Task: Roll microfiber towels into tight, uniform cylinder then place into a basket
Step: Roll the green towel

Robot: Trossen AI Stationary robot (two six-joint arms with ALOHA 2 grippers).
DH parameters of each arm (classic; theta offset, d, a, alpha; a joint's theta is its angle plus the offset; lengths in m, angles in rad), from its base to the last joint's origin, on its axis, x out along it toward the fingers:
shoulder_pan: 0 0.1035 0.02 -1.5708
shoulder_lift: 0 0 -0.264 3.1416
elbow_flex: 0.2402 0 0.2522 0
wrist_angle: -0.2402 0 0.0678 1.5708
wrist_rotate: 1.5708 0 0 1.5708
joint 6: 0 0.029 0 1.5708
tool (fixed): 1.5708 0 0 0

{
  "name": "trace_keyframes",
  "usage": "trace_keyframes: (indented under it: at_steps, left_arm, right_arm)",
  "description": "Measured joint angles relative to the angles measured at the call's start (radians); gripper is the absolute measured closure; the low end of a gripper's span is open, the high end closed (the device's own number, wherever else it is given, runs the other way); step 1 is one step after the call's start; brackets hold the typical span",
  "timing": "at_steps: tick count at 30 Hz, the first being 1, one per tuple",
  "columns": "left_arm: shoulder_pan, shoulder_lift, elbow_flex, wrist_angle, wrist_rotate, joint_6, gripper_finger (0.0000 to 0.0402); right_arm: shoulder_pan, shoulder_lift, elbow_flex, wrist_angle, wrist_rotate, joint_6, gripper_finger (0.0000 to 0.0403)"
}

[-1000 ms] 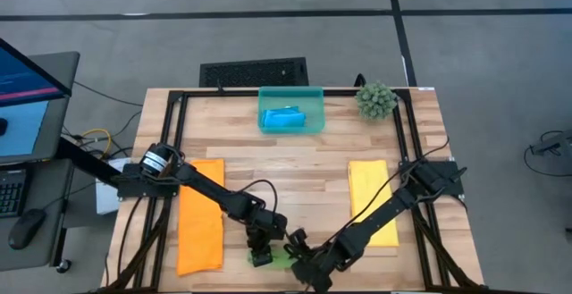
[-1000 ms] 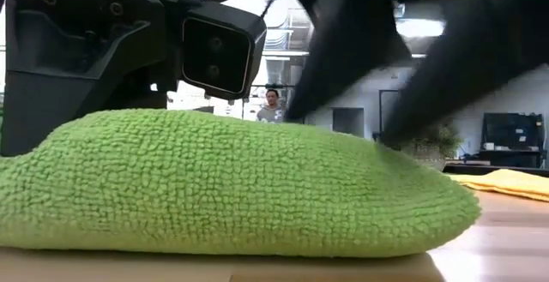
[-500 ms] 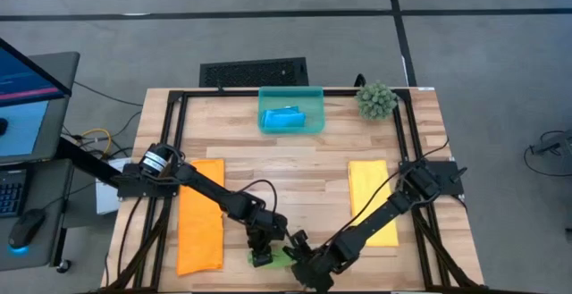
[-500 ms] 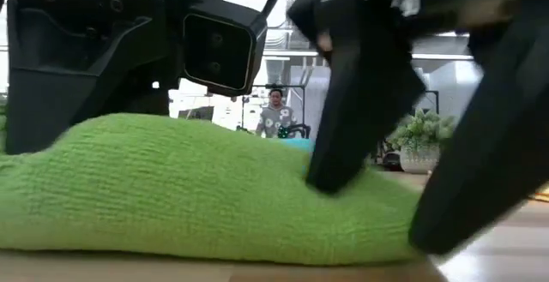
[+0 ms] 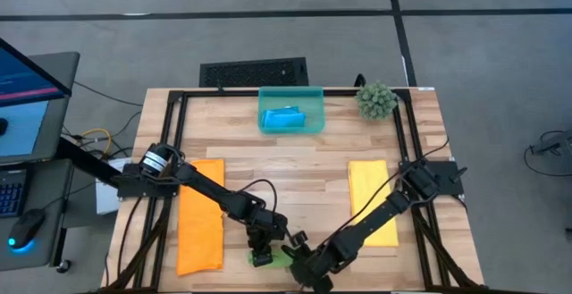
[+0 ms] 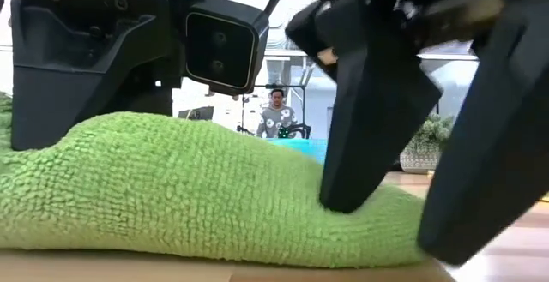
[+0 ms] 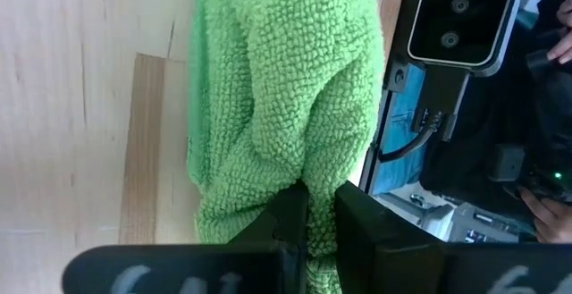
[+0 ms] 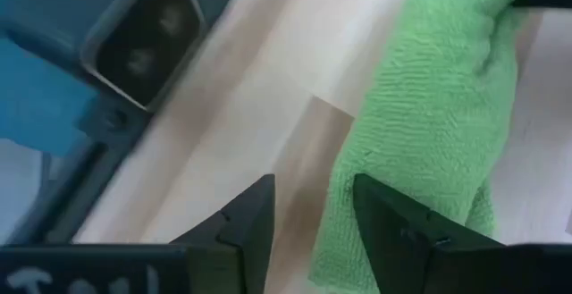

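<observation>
Between the left gripper (image 7: 315, 227)'s pinching fingers sits the green towel (image 7: 286, 88); beside it, the right gripper (image 8: 313, 214) straddles one end, fingers narrowly apart. Uneven pulling could loosen the roll.

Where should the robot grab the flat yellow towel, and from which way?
Probably by a short end. The yellow towel lies flat on the table, a long narrow strip with nothing standing up to pinch. Coming straight down with open fingers over the end nearest the basket lets the right gripper nip the thin edge, since that arm lies across the other end.
</observation>
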Motion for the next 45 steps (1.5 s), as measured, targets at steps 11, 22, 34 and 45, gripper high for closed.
trace_keyframes:
  at_steps: [11, 22, 34, 45]
  left_arm:
    - [-0.001, 0.0, 0.0, 0.0, 0.0, 0.011, 0.0383]
    - [-0.005, 0.0, 0.0, 0.0, -0.007, 0.034, 0.0383]
    - [-0.018, 0.0, 0.0, -0.006, -0.021, 0.064, 0.0383]
    - [-0.021, 0.0, 0.0, 0.003, -0.055, 0.065, 0.0383]
  right_arm:
    - [0.003, -0.024, 0.008, -0.053, 0.0, 0.017, 0.026]
    - [0.003, -0.129, 0.008, -0.193, 0.031, 0.094, 0.0294]
    - [-0.051, -0.07, 0.008, -0.147, -0.022, 0.078, 0.026]
    - [-0.029, -0.062, 0.008, -0.057, -0.08, 0.004, 0.017]
